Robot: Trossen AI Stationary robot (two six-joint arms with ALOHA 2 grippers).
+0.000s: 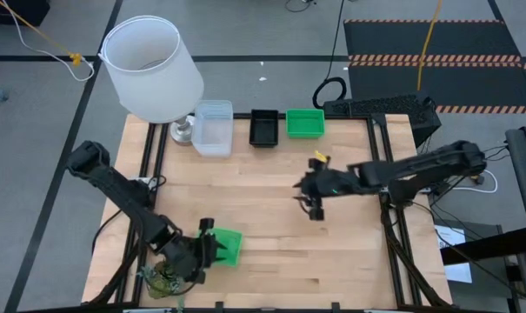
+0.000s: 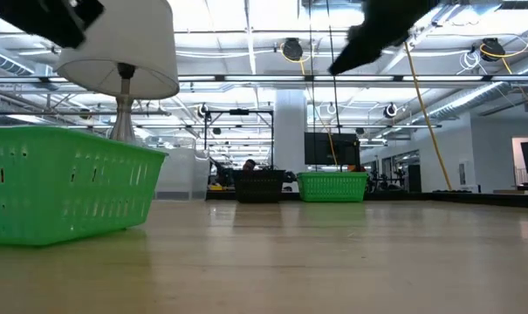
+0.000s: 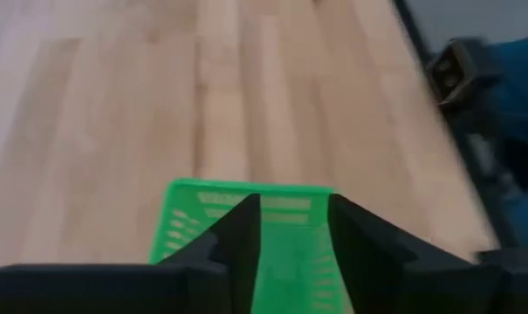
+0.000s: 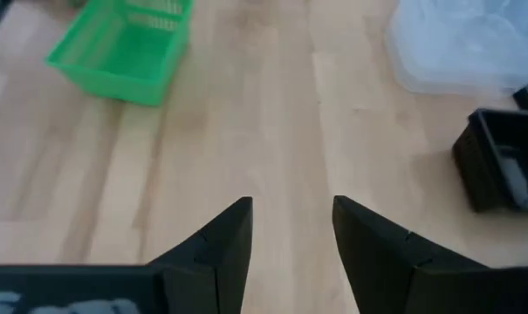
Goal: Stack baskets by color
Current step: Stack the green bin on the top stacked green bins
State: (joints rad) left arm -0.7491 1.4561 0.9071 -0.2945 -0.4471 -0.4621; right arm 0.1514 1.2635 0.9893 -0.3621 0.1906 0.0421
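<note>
High view: left gripper (image 1: 207,246) fingers are open above the green basket (image 1: 227,246) at the near edge, no grip yet; right gripper (image 1: 313,207) spread, empty, mid-table. Risk: basket slips when lifted.

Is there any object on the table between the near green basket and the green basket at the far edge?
Nothing visible: bare wood lies between the near green basket and the far green basket; the right gripper hangs above that stretch.
</note>
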